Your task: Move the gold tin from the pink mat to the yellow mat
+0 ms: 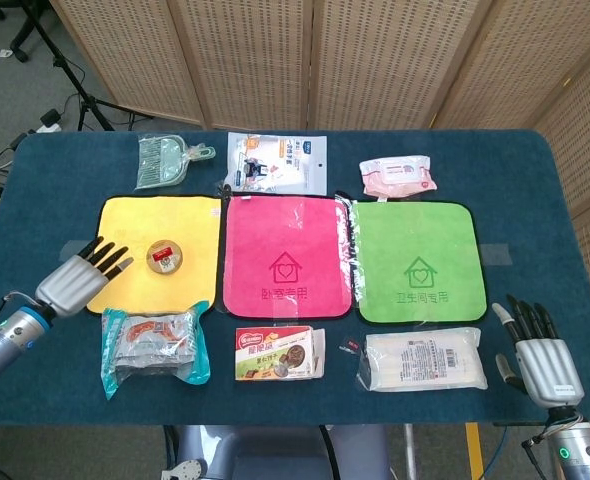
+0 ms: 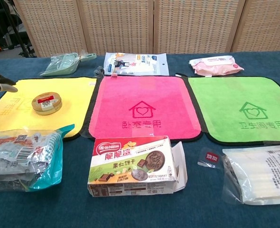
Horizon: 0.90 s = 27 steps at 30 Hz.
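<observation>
I see the gold tin [image 1: 163,256] lying flat on the yellow mat [image 1: 135,225], near its middle, apart from both hands. My left hand [image 1: 83,276] hangs over that mat's lower left corner, fingers spread, holding nothing. My right hand [image 1: 539,352] hovers at the table's [image 1: 55,170] front right corner, fingers apart. The pink mat [image 1: 287,255] lies bare beside the yellow one.
</observation>
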{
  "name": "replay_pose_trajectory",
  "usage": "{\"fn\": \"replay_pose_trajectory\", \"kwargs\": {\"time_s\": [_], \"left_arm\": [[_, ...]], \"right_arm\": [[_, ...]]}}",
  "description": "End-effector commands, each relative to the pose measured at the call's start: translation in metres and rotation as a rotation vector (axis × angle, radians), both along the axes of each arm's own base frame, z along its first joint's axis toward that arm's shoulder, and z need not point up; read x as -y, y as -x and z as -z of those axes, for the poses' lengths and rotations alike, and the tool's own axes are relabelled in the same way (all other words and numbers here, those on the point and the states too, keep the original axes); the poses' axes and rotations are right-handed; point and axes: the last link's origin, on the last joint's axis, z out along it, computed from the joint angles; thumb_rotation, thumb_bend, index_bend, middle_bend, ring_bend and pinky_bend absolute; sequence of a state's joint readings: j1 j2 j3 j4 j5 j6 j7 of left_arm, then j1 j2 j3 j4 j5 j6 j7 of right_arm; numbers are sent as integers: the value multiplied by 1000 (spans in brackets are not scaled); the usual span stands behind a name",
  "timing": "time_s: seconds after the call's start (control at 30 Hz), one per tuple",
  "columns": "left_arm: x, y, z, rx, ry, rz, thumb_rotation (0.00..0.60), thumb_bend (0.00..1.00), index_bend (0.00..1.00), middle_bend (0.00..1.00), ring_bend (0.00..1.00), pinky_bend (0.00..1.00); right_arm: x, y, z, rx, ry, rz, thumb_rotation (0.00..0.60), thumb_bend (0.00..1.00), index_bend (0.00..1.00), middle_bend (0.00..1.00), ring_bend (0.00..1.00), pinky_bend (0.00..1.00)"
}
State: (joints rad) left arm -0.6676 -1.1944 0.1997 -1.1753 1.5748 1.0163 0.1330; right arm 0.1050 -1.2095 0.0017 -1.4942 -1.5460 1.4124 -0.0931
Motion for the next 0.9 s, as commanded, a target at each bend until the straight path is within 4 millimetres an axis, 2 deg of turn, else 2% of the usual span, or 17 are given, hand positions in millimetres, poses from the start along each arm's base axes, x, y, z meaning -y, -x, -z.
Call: {"fn": "replay_pose_trajectory", "kwargs": {"time_s": [0.03,0.13,0.23,0.33,0.53,0.73,0.9], "left_arm": [[2,-8,-11,263,-130,-57,600,627,34,0,0,0],[12,-14,-12,449,-214,-77,600,269,28,0,0,0],[34,-16,-4,603,-270,-83,600,149,27,0,0,0],[58,-16,7,672,-295,-83,600,123,27,0,0,0],[99,-24,24,654,-321,-55,600,121,27,0,0,0],[124,-30,29,652,-322,-141,600,131,27,0,0,0],[134,-24,33,662,-329,-210,600,136,27,0,0,0]], "right_arm": [[-1,-2,-1,-1,5,-8,600,466,80,0,0,0],[-2,-3,-3,-2,14,-15,600,466,80,0,0,0],[-3,-6,-5,4,28,-31,600,455,80,0,0,0],[-4,-7,-6,9,37,-45,600,448,80,0,0,0],[-4,-7,-9,7,52,-59,600,443,80,0,0,0],[-4,-7,-13,9,75,-73,600,443,80,0,0,0],[-5,-7,-14,12,79,-75,600,443,80,0,0,0]]}}
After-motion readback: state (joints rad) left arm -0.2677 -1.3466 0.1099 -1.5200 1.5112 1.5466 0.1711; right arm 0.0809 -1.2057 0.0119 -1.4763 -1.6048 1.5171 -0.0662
